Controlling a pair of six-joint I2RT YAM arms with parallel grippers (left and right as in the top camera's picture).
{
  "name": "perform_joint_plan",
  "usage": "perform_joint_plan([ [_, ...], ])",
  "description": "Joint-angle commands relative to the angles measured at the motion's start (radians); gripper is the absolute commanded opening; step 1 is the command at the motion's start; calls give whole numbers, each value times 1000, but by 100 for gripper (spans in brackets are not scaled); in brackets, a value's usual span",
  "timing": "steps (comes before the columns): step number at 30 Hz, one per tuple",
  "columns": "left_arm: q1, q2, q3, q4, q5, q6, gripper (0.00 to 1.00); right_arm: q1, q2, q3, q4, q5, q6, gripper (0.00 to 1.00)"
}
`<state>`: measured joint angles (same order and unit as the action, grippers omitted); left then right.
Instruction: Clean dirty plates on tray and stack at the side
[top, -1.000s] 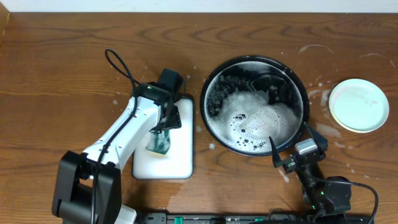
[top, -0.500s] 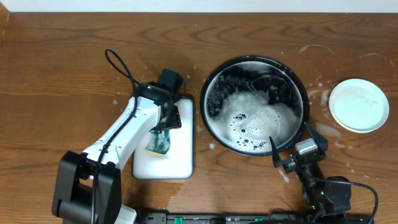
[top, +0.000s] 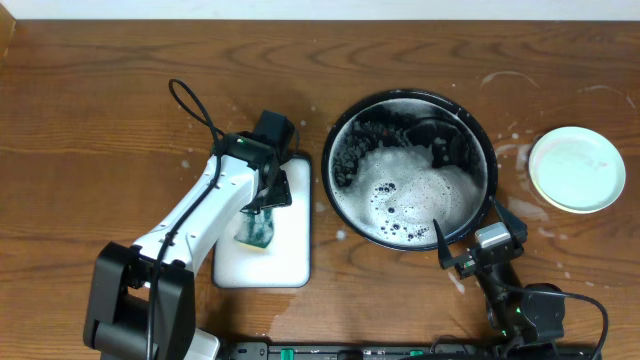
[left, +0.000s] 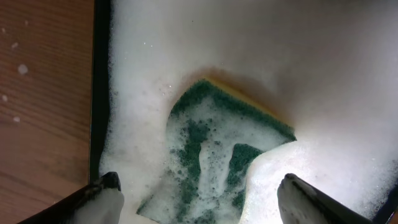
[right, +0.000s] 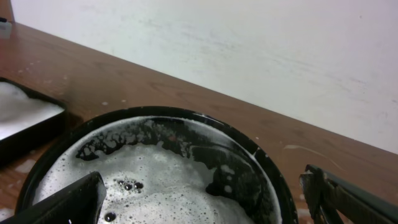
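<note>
The round black tray (top: 340, 135) is full of white foam, also in the right wrist view (right: 273, 180); no plates show in it. One pale mint-green plate (top: 576, 168) lies without red smears on the streaked wood at the right. My left gripper (top: 262, 205) is open over the black rectangular tray (top: 290, 255), its fingers (left: 199, 186) on either side of a green-and-yellow sponge (left: 217, 143) lying in suds. My right gripper (top: 470, 228) is open and empty at the round black tray's near right rim (right: 202, 186).
Whitish soapy streaks (top: 505, 78) mark the wood around the black tray and the plate. The black rectangular tray (left: 311, 74) is filled with foam. The left arm's black cable (top: 190, 105) loops over the table at the back left.
</note>
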<state>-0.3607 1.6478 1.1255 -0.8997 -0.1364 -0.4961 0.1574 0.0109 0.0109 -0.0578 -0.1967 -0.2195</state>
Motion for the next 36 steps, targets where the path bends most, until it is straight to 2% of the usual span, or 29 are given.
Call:
perform_joint_plan([
  [1, 3, 0, -3, -3, -2, 5, 82, 14, -4, -5, 2, 9, -6, 99],
  [27, -13, -19, -4, -3, -4, 6, 82, 14, -4, -5, 2, 9, -6, 99],
  [30, -50, -70, -14, -39, -76, 21, 82, 14, -4, -5, 2, 9, -6, 99],
  [33, -90, -166, -49, 30, -177, 22, 82, 14, -4, -5, 2, 9, -6, 99],
  [36, -108, -308, -125, 191, -205, 82, 82, 14, -4, -5, 2, 9, -6, 99],
])
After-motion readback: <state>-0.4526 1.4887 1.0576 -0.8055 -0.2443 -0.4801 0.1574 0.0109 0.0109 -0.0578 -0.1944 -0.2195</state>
